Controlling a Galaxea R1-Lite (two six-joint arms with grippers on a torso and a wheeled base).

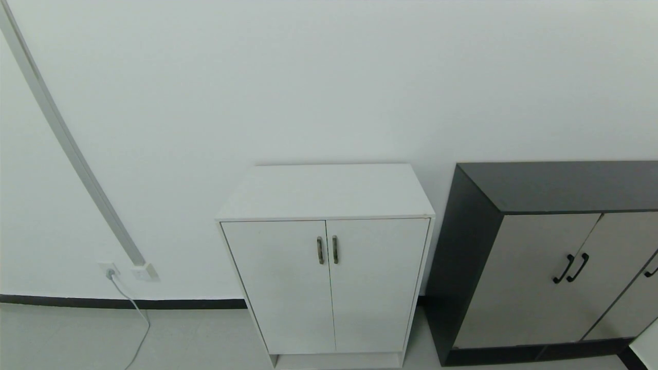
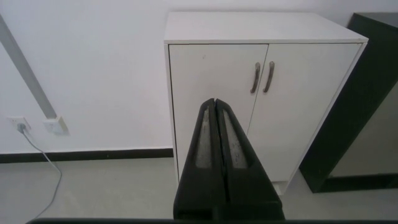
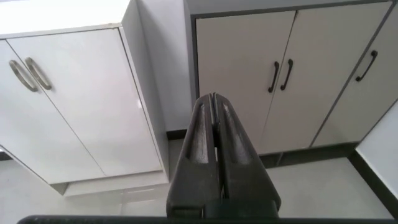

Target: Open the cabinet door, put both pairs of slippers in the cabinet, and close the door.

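White two-door laminate cabinet (image 1: 326,277) stands on the pale floor w/ its back to the white wall. Both doors are shut & flush. Its left door (image 1: 280,288) & right door (image 1: 378,282) meet at a vertical centre seam. Two short upright brushed-metal bar handles (image 1: 320,250) sit either side of that seam, on the upper part of the doors.

Left gripper (image 2: 215,107), black w/ grey pads, has its fingers pressed tight together w/ nothing betw. them. It hangs in front of the white cabinet, apart from it, tip twd the left door.

Right gripper (image 3: 213,99) has its fingers likewise clenched & holds nothing. It sits in front of the black-framed cabinet's left door, not touching.

Just right of the white cabinet, past a narrow gap, is a larger black-framed cabinet w/ grey doors (image 1: 545,267) & curved black handles (image 1: 570,268), also shut.

On the wall left of the white cabinet, a slanted grey conduit (image 1: 67,139) runs down to a white wall socket (image 1: 109,269). A grey cable (image 1: 134,313) is plugged in there & trails to the floor. A black skirting strip (image 1: 123,303) runs along the wall base on that same side.
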